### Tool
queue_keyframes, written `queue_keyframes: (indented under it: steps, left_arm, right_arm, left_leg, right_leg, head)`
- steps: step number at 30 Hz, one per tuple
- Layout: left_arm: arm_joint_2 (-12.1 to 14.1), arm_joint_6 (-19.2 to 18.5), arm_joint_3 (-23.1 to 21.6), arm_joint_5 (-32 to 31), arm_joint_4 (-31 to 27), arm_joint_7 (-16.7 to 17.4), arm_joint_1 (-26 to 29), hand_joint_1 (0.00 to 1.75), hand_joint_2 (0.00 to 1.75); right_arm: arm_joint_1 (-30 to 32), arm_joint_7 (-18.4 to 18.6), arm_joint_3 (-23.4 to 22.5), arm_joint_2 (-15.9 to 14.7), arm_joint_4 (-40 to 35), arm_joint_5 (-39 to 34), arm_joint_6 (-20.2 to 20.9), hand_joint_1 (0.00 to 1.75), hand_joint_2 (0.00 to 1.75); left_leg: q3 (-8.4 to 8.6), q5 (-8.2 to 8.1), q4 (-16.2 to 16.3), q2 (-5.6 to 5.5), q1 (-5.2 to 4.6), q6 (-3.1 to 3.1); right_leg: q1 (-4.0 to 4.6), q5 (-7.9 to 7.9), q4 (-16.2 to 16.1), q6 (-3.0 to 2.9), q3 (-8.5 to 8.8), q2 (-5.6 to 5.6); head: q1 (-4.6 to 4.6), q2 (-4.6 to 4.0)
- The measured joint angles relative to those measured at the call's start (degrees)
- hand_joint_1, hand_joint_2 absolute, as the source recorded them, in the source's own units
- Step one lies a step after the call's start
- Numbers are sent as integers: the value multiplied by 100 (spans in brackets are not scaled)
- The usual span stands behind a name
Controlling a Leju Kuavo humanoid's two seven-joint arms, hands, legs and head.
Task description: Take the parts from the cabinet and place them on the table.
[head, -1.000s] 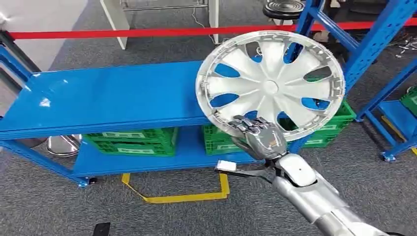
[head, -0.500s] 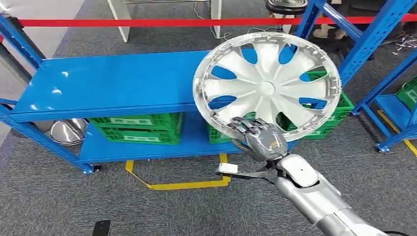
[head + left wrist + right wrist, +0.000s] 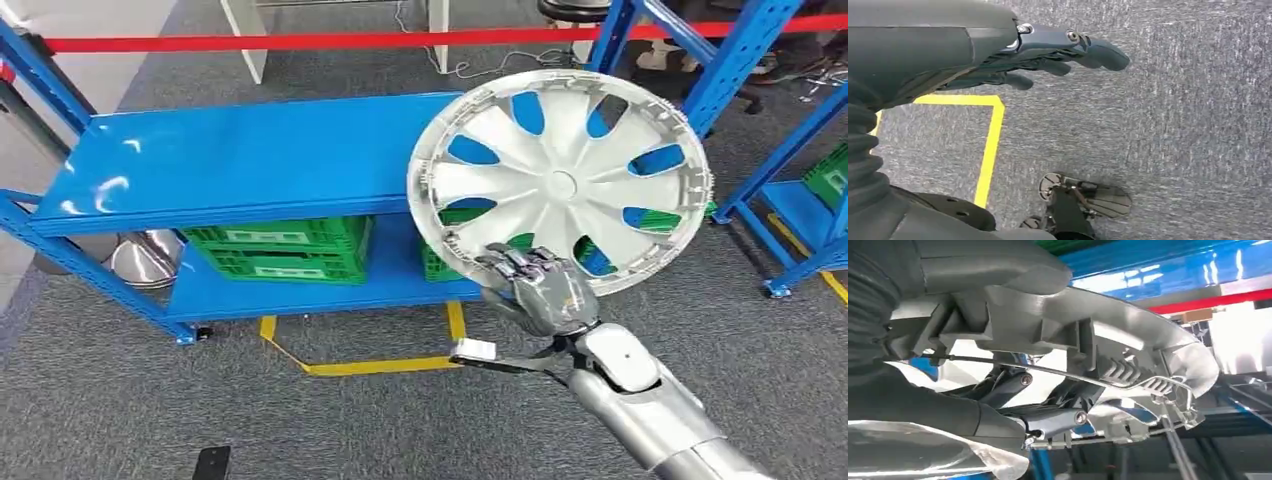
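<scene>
hubcap [image 3: 560,180] gripped at rim by right hand [image 3: 540,290], now a little farther from blue counter [image 3: 240,165]; left hand [image 3: 1048,55] open, hanging.

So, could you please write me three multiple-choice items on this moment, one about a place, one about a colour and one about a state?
1. Where are the green crates?
A. On the top shelf
B. On the lower shelf of the blue rack
C. On the carpet beside the rack

2. What colour is the tape marked on the floor?
A. Yellow
B. White
C. Red

3. What is the right hand doing?
A. Hanging free with nothing in it
B. Resting flat on the shelf
C. Holding the silver wheel cover by its lower rim

Answers: 1 B, the crates sit under the bare blue top shelf. 2 A, a yellow outline lies on the grey carpet in front of the rack. 3 C, the fingers wrap the cover's rim, which is raised above the rack; the left hand hangs over the floor with nothing in it.
</scene>
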Motion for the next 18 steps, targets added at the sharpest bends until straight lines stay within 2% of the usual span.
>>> queue_keyframes:
  steps: [1,2,3,4,5,6,7,8,9,10,11,13,14,15,16,17,18]
  left_arm:
    - [2,0,0,-5,0,7,-6,0,175]
    - [2,0,-2,-18,0,11,-9,0,175]
    - [2,0,0,-31,0,20,-5,0,175]
    - [2,0,0,-40,0,28,4,0,175]
    - [2,0,0,-46,0,42,7,0,175]
    - [4,0,0,-50,0,48,5,0,175]
    - [4,0,0,-59,0,55,-1,0,175]
    - [4,0,0,-64,0,57,-11,0,175]
    - [4,0,0,-64,0,57,-22,0,175]
    - [4,0,0,-68,0,59,-45,0,175]
    - [4,0,-2,-79,0,57,-65,0,175]
    - [6,0,-2,-83,0,59,-44,0,175]
    - [9,0,-2,-83,0,59,-30,0,175]
    - [0,0,-2,-88,0,61,-21,0,175]
    - [4,-6,-4,-110,0,59,-26,0,175]
    - [2,-22,-9,-118,0,59,-34,0,175]
    - [-2,-26,-15,-125,0,59,-36,0,175]
  right_arm:
    - [17,-22,-4,0,-22,-42,7,175,175]
    - [39,-40,-4,0,-42,-51,15,175,175]
    - [58,-48,-9,-2,-48,-23,28,175,175]
    - [77,-50,-7,-2,-46,20,48,175,175]
    - [97,-46,-7,-4,-46,83,52,175,175]
    - [108,-35,-7,-4,-46,142,55,175,175]
    - [111,-20,-7,-4,-46,190,55,175,175]
    - [112,-4,-7,-4,-46,214,52,175,175]
    - [110,13,-9,-4,-46,231,50,175,175]
    - [113,30,-22,-9,-46,244,48,175,175]
    - [112,39,-42,-22,-46,255,48,175,175]
    - [112,39,-48,-28,-46,275,48,175,175]
    - [111,39,-48,-28,-46,277,48,175,175]
    - [115,39,-50,-44,-46,277,48,175,175]
    - [115,41,-50,-57,-48,279,48,175,175]
    - [123,41,-53,-68,-46,282,48,175,175]
    - [141,44,-53,-77,-46,284,48,175,175]
  left_leg:
    - [-105,-222,290,-1,16,-47]
    - [-289,-486,762,0,46,-83]
    - [-452,-676,1184,-1,57,-103]
    - [-586,-795,1559,0,66,-120]
    - [-592,-763,1627,0,76,-127]
    - [-489,-611,1456,3,84,-126]
    - [-293,-394,1087,19,86,-115]
    - [-24,-144,562,66,84,-96]
    - [191,9,118,236,73,-67]
    - [233,-43,-41,371,1,-46]
    - [223,-70,-97,334,8,9]
    - [161,-39,-81,218,-3,55]
    - [153,1,-127,167,3,112]
    - [157,45,-162,129,33,164]
    - [135,67,-165,77,39,197]
    - [113,86,-163,28,39,229]
    - [97,97,-163,-25,31,241]
  right_leg:
    - [-1,15,1,-27,-16,-3]
    - [3,26,2,-42,-35,-7]
    - [7,37,4,-52,-54,-15]
    - [9,44,16,-62,-79,-66]
    - [9,47,27,-67,-95,-74]
    - [9,48,40,-66,-110,-102]
    - [9,48,53,-64,-115,-133]
    - [9,47,62,-61,-109,-175]
    - [20,44,63,-45,-107,-213]
    - [69,45,91,-6,-132,-258]
    - [72,63,91,25,-167,-295]
    - [73,85,69,63,-169,-427]
    - [71,86,68,94,-167,-481]
    - [43,-26,137,132,-246,-355]
    - [43,-228,367,147,-335,-172]
    - [35,-467,802,149,-506,-75]
    - [36,-666,1259,154,-698,-30]
  head:
    - [-35,0]
    - [-28,0]
    - [-28,0]
    - [-35,0]
    - [-33,0]
    - [-33,0]
    - [-31,0]
    - [-35,0]
    - [-33,0]
    - [-39,0]
    - [-31,0]
    - [-31,0]
    - [-33,0]
    - [-28,0]
    - [-9,0]
    - [-9,0]
    - [-18,0]
